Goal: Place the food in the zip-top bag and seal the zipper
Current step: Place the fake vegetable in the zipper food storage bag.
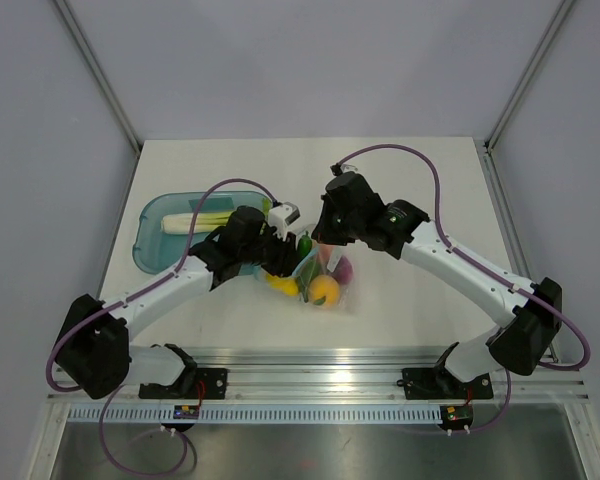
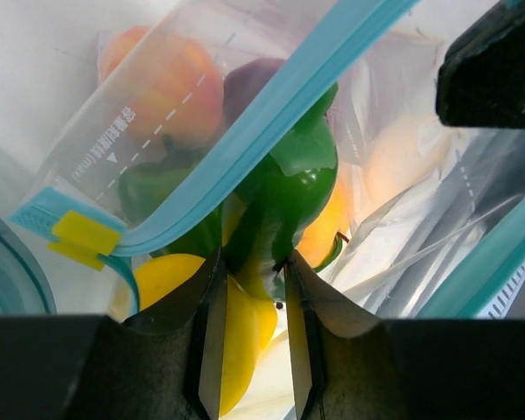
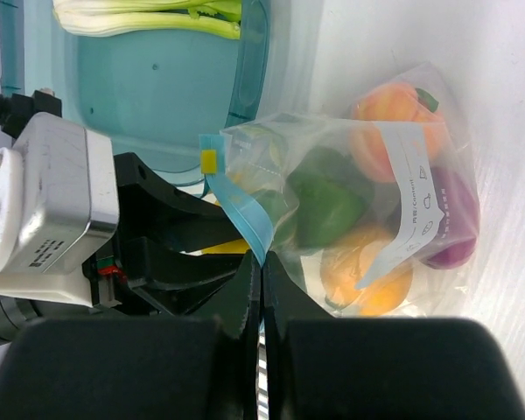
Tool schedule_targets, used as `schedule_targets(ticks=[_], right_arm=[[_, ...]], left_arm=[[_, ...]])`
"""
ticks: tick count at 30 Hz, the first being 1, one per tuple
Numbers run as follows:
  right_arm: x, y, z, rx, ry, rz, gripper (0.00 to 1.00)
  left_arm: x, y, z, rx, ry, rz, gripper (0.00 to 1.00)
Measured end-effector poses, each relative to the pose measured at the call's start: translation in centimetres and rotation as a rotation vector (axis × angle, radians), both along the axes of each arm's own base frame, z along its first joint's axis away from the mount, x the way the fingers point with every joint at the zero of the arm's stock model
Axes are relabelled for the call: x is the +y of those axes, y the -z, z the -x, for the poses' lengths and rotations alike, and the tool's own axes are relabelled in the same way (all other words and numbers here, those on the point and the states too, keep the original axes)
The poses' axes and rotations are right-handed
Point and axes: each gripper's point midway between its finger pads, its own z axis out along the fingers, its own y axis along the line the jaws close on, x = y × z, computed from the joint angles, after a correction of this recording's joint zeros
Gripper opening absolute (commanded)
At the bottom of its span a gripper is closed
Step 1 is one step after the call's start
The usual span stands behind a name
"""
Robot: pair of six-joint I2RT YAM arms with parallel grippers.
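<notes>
The clear zip-top bag [image 1: 332, 282] lies on the table between both arms, with orange [image 1: 323, 291], yellow [image 1: 283, 284] and purple [image 1: 344, 268] food in it. My left gripper [image 1: 296, 258] [image 2: 254, 259] is at the bag's mouth, its jaws closed on the end of a green pepper [image 2: 289, 188] that reaches into the bag. My right gripper [image 1: 324, 250] [image 3: 262, 262] is shut on the light-blue zipper [image 3: 242, 213] [image 2: 271, 131] and holds that edge up. The right wrist view shows the pepper [image 3: 328, 206], an orange piece [image 3: 398, 114] and a purple piece [image 3: 452, 223] through the plastic.
The teal tray [image 1: 152, 250] [image 3: 157, 96] stands left of the bag, with long green stalks [image 1: 205, 220] [image 3: 149, 17] in it. A yellow tab [image 2: 83, 238] sits at the zipper's end. Grey walls close the table's sides.
</notes>
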Motion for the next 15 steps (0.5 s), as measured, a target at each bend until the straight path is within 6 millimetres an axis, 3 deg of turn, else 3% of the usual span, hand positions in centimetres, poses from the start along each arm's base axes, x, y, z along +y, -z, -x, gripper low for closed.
schedule_targets(ticks=[3, 4, 8, 9, 15], right_arm=[[0.0, 0.0, 0.0, 0.0, 0.0, 0.0, 0.0], [0.0, 0.0, 0.0, 0.0, -0.002, -0.001, 0.0], [0.1, 0.0, 0.1, 0.003, -0.004, -0.002, 0.0], [0.1, 0.0, 0.1, 0.004, -0.005, -0.002, 0.0], [-0.1, 0.2, 0.0, 0.002, 0.002, 0.005, 0.0]], left_arm=[[-0.1, 0.2, -0.2, 0.006, 0.008, -0.011, 0.02], [-0.3, 0.4, -0.2, 0.014, 0.011, -0.013, 0.11], [-0.9, 1.1, -0.4, 0.052, 0.03, -0.023, 0.72], [-1.1, 0.9, -0.4, 0.059, 0.035, -0.02, 0.99], [-0.8, -1.5, 0.3, 0.056, 0.04, -0.012, 0.99]])
